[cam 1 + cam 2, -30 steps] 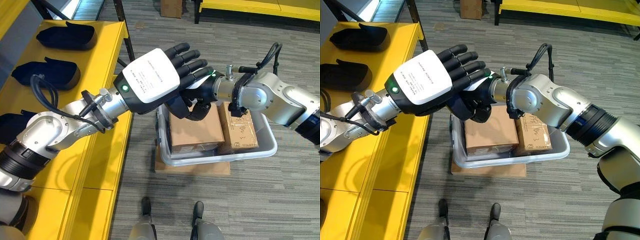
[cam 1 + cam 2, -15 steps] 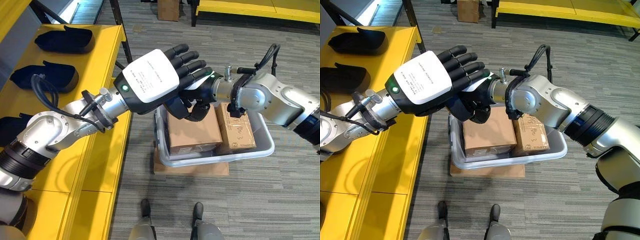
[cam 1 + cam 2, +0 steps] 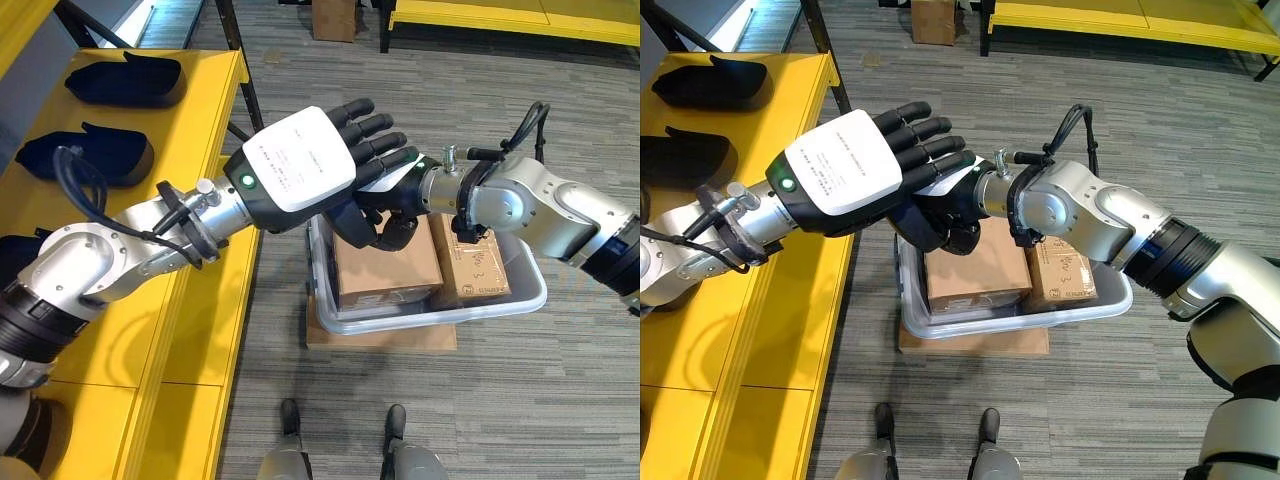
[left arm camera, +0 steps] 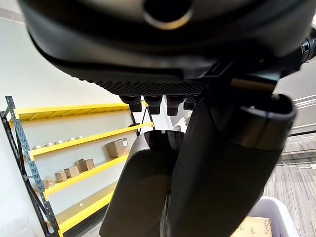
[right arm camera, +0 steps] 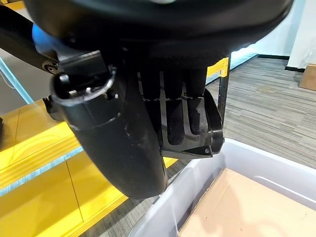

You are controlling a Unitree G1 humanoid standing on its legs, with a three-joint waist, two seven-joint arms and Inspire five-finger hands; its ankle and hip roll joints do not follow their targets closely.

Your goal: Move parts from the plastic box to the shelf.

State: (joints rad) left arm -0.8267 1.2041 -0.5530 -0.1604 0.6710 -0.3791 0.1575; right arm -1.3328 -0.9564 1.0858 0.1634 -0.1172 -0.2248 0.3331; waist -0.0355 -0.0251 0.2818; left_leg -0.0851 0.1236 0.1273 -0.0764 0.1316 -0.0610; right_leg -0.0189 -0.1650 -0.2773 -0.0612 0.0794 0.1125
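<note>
My left hand (image 3: 305,160) hangs above the plastic box (image 3: 520,297), back of the hand up w/ its white cover showing, fingers (image 3: 375,125) straight and spread, holding nothing. My right hand (image 3: 385,215) is just under it, over the box's left end. In the right wrist view its fingers (image 5: 177,106) curl into an empty fist. So there is no part in my right hand, directly below my left palm.

The box sits on the grey floor (image 3: 520,400) on a flat sheet of cardboard (image 3: 385,338), just beside the yellow shelf (image 3: 205,330). Inside it, two brown cartons (image 3: 385,262) lie side by side, the bigger one at left.

On the shelf, three black parts (image 3: 125,80) lie apart from each other along the far-left side — one near the back, one in the middle, one partly cut off at the view's edge. A cardboard box (image 3: 335,18) stands on the floor further back. The left wrist view has another yellow rack (image 4: 74,148) w/ small cartons on it.
</note>
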